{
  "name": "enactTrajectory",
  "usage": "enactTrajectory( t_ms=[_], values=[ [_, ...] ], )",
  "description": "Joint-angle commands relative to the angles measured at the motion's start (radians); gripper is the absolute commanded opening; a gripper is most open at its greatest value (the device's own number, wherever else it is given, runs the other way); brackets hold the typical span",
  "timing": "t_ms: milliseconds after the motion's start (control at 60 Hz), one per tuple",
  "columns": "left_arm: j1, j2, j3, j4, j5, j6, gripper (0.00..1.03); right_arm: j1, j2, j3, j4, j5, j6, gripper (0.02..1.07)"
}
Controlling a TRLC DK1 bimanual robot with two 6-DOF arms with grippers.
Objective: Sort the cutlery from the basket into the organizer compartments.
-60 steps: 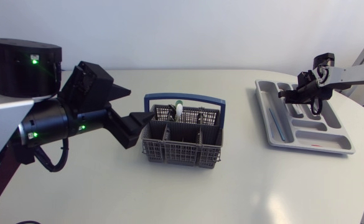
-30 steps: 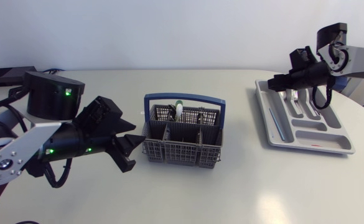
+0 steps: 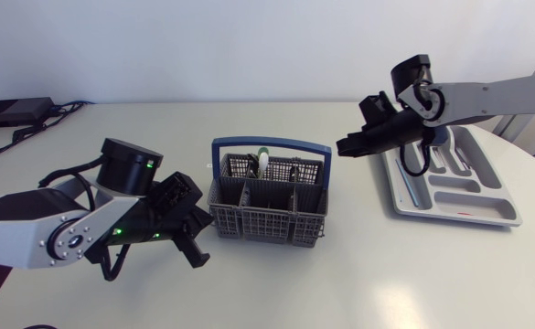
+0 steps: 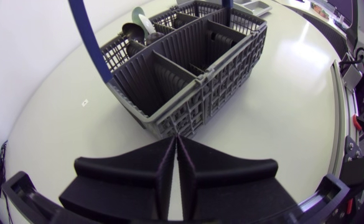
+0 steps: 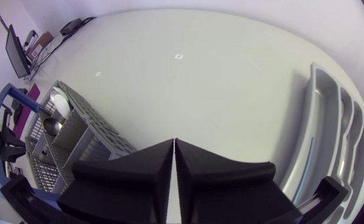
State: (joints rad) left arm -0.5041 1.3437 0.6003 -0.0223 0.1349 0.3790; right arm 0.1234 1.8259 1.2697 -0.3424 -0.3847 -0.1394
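The grey basket (image 3: 267, 208) with a blue handle (image 3: 272, 143) stands mid-table, and a white-handled piece (image 3: 262, 163) stands in a back compartment. My left gripper (image 3: 197, 239) is shut and empty, low beside the basket's front left corner. In the left wrist view that corner of the basket (image 4: 188, 81) lies just ahead of the gripper (image 4: 175, 138), with spoon bowls (image 4: 138, 28) at the far side. My right gripper (image 3: 342, 146) is shut and empty, hanging between the basket and the grey organizer (image 3: 500, 212). The right wrist view shows the gripper (image 5: 175, 142), the organizer (image 5: 331, 124) and the basket (image 5: 76, 137).
The organizer holds a thin bluish piece (image 3: 404, 174) in its long left slot and some cutlery (image 3: 436, 157) in the rear slots. A black box (image 3: 11, 111) with cables lies at the back left. Bare tabletop lies in front of the basket.
My left arm has dropped lower by the basket's left side and shut its fingers. My right arm has swung left, away from over the organizer, and shut too.
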Motion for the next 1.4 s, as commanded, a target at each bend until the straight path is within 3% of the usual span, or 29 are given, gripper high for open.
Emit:
enactTrajectory(
  t_ms=[0, 300, 600, 917, 1383],
  values=[
    [0.012, 0.045, -0.022, 0.041, 0.009, 0.026, 0.03, 0.022, 0.041, 0.033, -0.021, -0.034, 0.043, 0.08],
    [0.053, 0.14, -0.002, 0.174, 0.009, 0.024, 0.03, 0.051, 0.067, 0.066, -0.099, -0.143, 0.052, 0.08],
    [0.119, 0.204, 0.055, 0.242, 0.009, 0.024, 0.04, 0.058, -0.053, -0.122, -0.138, -0.189, 0.014, 0.08],
    [0.142, 0.342, 0.2, 0.257, 0.019, 0.014, 0.04, 0.088, -0.275, -0.293, -0.234, -0.23, -0.014, 0.08],
    [0.203, 0.477, 0.343, 0.249, 0.065, 0.012, 0.04, 0.229, -0.399, -0.415, -0.234, -0.223, 0.032, 0.08]
  ],
)
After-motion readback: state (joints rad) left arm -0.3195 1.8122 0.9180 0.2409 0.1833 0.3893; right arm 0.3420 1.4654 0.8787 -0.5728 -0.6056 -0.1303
